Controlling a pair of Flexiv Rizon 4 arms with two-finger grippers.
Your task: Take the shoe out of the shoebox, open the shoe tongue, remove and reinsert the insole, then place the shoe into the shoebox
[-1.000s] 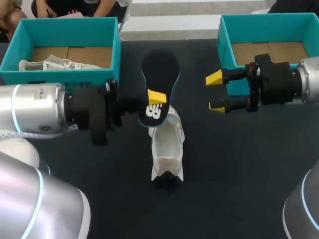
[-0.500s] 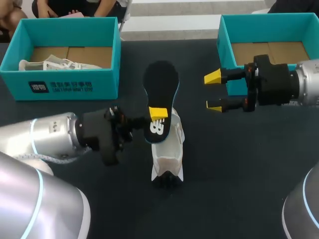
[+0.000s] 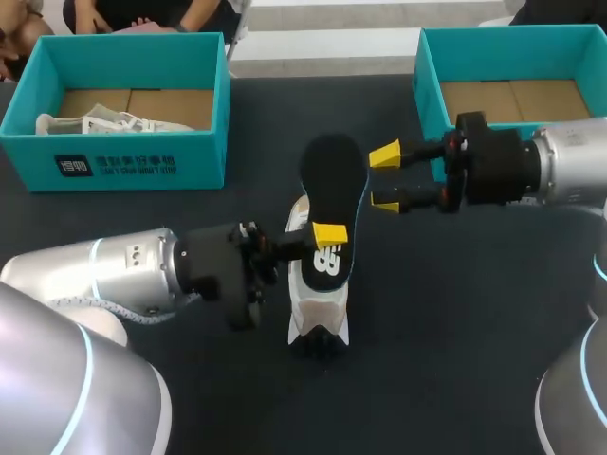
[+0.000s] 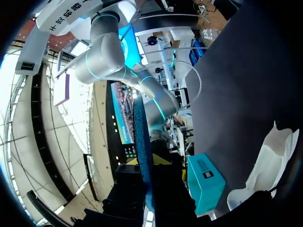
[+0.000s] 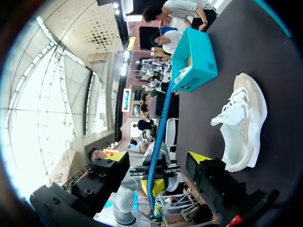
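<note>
- Black on its upper face and blue along its rim, the insole (image 3: 332, 185) is a thin, flat, long oval with white print at its heel end.
- The left gripper (image 3: 329, 235) is closed narrowly on that heel end. One yellow tip lies on the print, and the left wrist view shows the insole edge-on between the fingers.
- The right gripper (image 3: 384, 177) has its fingers moderately apart and holds nothing. The insole's rim is just at its tips, at their 9 o'clock. In the right wrist view the insole stands edge-on between the fingers, clear of both.
- The white laced shoe (image 3: 318, 308) lies on the dark tabletop (image 3: 455, 313), under the insole's heel end and at 7 o'clock of the right gripper.
- Two teal shoeboxes stand apart. The left shoebox (image 3: 142, 166), at the shoe's 10 o'clock, holds another white shoe (image 3: 95, 123). The right shoebox (image 3: 427, 76) is at the shoe's 2 o'clock.
</note>
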